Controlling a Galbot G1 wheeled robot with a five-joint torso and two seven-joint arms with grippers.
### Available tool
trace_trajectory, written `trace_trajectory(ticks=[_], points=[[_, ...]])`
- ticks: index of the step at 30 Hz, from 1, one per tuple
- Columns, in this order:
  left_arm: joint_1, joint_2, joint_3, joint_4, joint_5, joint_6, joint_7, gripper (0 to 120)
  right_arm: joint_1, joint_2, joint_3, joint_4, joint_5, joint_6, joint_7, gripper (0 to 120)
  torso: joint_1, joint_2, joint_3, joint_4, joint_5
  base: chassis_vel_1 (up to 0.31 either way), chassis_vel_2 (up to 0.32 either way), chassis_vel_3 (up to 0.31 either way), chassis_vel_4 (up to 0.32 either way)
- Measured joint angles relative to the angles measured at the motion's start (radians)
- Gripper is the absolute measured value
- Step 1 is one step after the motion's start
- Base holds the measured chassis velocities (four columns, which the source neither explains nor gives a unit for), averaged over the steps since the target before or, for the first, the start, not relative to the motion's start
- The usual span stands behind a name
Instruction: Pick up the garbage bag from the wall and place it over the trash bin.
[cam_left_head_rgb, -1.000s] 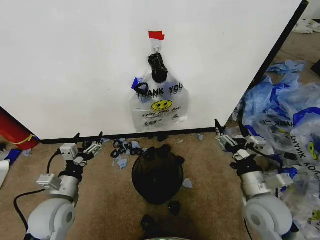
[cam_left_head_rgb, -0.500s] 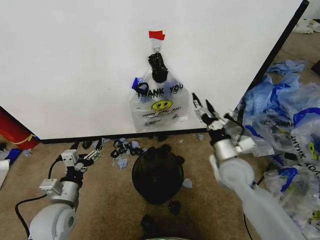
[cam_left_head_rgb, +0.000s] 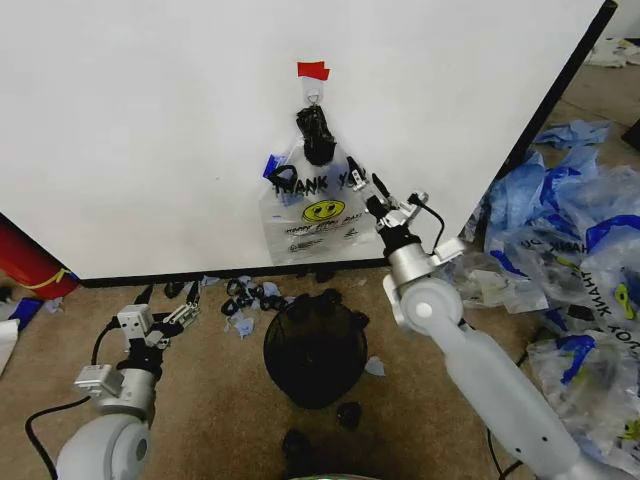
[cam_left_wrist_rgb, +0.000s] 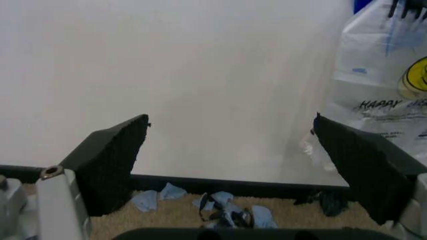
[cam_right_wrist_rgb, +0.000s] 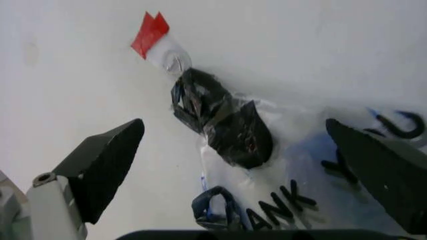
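Note:
The garbage bag (cam_left_head_rgb: 318, 205), clear plastic with black "THANK YOU" print and a yellow smiley, hangs by its dark bunched top from a hook under red tape on the white wall (cam_left_head_rgb: 150, 120). My right gripper (cam_left_head_rgb: 385, 198) is raised and open just right of the bag's upper half, near its edge. In the right wrist view the bag's knotted top (cam_right_wrist_rgb: 223, 122) lies between the open fingers (cam_right_wrist_rgb: 100, 167), some way ahead. The black wire-mesh trash bin (cam_left_head_rgb: 315, 350) stands on the carpet below the bag. My left gripper (cam_left_head_rgb: 170, 305) rests low at the left, open, facing the wall (cam_left_wrist_rgb: 200, 75).
A heap of bluish plastic bags (cam_left_head_rgb: 575, 240) covers the floor at the right. Small black clips and blue scraps (cam_left_head_rgb: 250, 295) lie along the wall's base. A red object (cam_left_head_rgb: 25, 260) sits at the far left. The wall's black edge strip (cam_left_head_rgb: 540, 120) slants down at the right.
My right arm has swung up and leftward from the floor at the right to beside the hanging bag. The left arm has dropped slightly. The bag and bin have not moved.

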Motion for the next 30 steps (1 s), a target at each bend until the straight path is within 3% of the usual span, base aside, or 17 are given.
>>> trace_trajectory(ticks=[30], points=[[0.01,-0.035,-0.001,0.011,0.022,-0.024,-0.001,98,0.156,0.084,-0.124,-0.213,0.046,0.035,-0.061,100,0.0,0.0,0.0,0.0001,0.0,0.0,0.0,0.0,0.0]])
